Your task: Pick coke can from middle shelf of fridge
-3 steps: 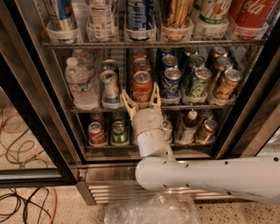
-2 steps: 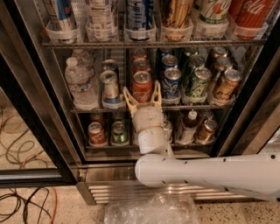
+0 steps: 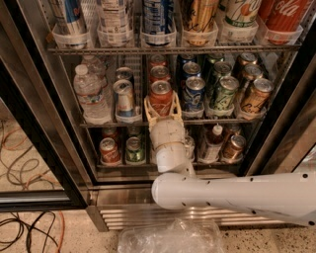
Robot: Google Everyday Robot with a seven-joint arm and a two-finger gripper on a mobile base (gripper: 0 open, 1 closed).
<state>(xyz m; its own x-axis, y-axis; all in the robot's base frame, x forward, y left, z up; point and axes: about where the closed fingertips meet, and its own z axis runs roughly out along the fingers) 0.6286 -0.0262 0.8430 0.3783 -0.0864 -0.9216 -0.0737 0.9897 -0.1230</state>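
Note:
The coke can (image 3: 161, 95), red with a silver top, stands at the front of its lane on the middle shelf (image 3: 101, 124) of the fridge (image 3: 123, 217). More red cans stand in line behind it. My gripper (image 3: 161, 100) reaches up from the white arm (image 3: 237, 192) to the shelf's front edge. Its cream fingers (image 3: 147, 106) stand open on either side of the coke can, level with its lower half, close beside its sides.
A silver can (image 3: 123, 99) and a water bottle (image 3: 90, 94) stand left of the coke can, and a blue Pepsi can (image 3: 194, 93) and a green can (image 3: 224, 93) stand right. Tall cans fill the rack above (image 3: 286, 15). A plastic bag (image 3: 170, 237) and cables (image 3: 19, 148) lie on the floor.
My gripper has moved slightly forward into the shelf. Its fingers now reach along both sides of the coke can instead of standing wide apart on either side of it.

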